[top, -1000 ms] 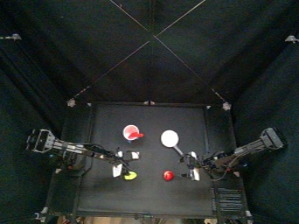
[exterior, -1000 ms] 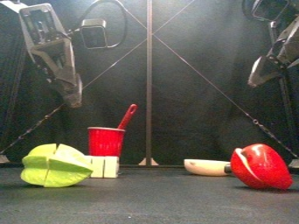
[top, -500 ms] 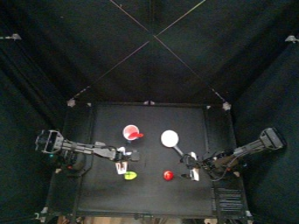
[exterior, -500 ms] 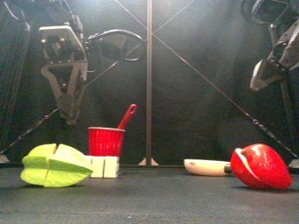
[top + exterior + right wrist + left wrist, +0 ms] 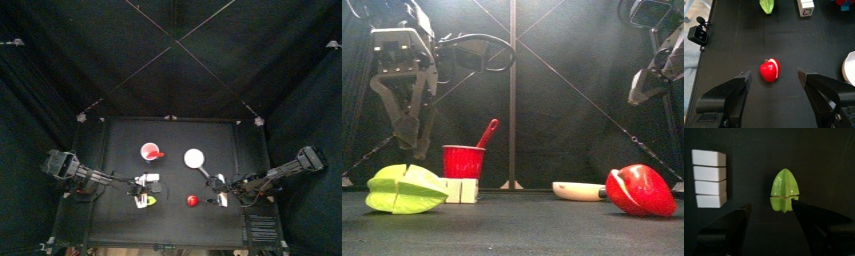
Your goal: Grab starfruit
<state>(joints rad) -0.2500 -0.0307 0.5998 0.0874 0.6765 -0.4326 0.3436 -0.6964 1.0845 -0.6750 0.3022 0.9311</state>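
Note:
The starfruit (image 5: 405, 189), a yellow-green ridged lump, lies at the table's front left; it also shows in the top view (image 5: 147, 201). My left gripper (image 5: 406, 138) hangs open straight above it, apart from it. In the left wrist view the starfruit (image 5: 783, 190) lies just beyond the open left gripper (image 5: 771, 206), nearer one jaw. My right gripper (image 5: 774, 74) is open and empty above the red round object (image 5: 769, 70), high at the right in the front view (image 5: 647, 88).
A red cup (image 5: 464, 160) with a red spoon stands behind a row of white blocks (image 5: 462, 190), right of the starfruit. A white disc (image 5: 580, 190) and the red object (image 5: 641, 190) lie at the right. Black curtains ring the table.
My left gripper has swung from a tilted pose near the starfruit to upright and lower, over it. The right arm has not moved.

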